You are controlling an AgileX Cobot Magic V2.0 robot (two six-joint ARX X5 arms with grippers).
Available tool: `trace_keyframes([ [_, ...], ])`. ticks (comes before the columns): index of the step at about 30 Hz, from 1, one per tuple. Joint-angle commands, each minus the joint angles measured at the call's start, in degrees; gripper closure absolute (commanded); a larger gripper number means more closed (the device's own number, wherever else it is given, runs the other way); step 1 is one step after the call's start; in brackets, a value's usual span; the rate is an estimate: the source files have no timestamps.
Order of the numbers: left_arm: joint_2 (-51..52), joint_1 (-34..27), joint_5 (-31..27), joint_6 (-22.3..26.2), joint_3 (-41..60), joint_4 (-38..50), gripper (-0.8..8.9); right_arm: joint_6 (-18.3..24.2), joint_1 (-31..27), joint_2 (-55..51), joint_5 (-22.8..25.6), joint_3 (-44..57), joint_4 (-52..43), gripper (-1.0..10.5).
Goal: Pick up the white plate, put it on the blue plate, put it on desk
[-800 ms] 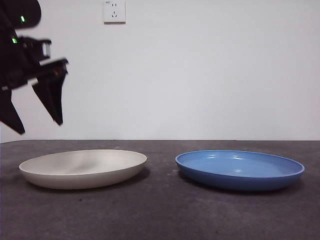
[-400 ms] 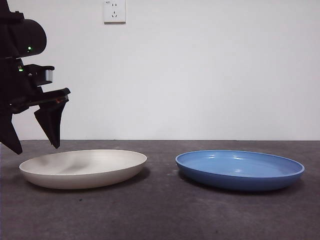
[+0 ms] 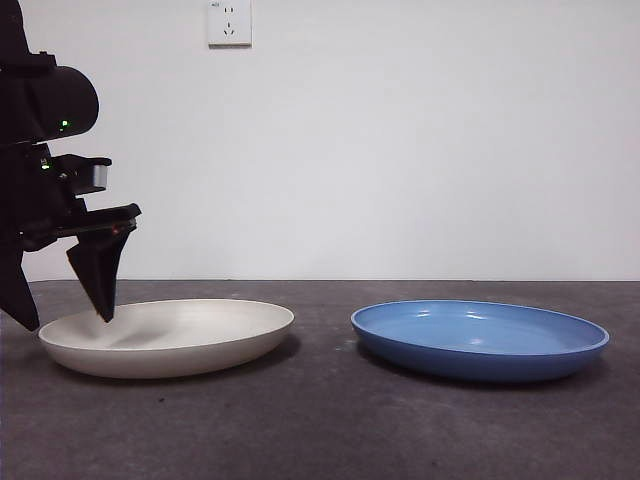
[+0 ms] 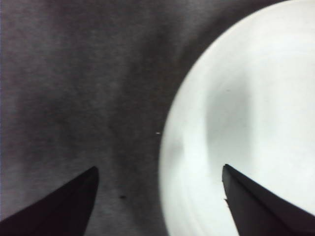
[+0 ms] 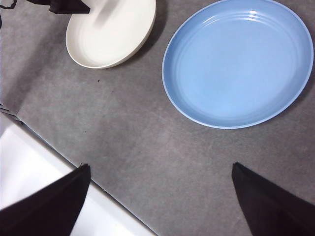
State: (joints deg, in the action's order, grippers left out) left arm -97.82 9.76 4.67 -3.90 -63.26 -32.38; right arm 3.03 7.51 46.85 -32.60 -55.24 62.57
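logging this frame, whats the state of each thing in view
white plate: flat on the desk, not gripped
blue plate: flat on the desk, nothing in it, apart from the white plate
left claw: open, astride the white plate's rim
right claw: open, high above the desk

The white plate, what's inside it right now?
Nothing lies in the round cream-white matte plate. The left gripper straddles its outer rim with open fingers, one over the inside, one outside. That finger hides a small patch of the plate.
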Motion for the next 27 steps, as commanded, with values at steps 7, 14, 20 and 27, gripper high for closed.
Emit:
trace_keyframes([
  [7, -1.14, -0.04, -0.68, 0.63, -1.18, -0.52, 6.03, 0.02, 0.24, 0.24, 0.0, -1.09, -0.42, 4.9],
  [14, -1.22, -0.04, -0.68, 0.63, -1.18, -1.92, 6.06, 0.02, 0.24, 0.22, 0.0, -1.09, -0.59, 4.9],
  [20, -1.44, -0.04, -0.66, 0.39, -1.16, -2.51, 6.58, 0.0, 0.24, 0.22, 0.0, -1.09, -0.81, 4.9],
  [27, -1.44, -0.04, -0.66, 0.2, -1.16, -2.75, 8.07, 0.02, 0.24, 0.22, 0.0, -1.09, -0.81, 4.9],
])
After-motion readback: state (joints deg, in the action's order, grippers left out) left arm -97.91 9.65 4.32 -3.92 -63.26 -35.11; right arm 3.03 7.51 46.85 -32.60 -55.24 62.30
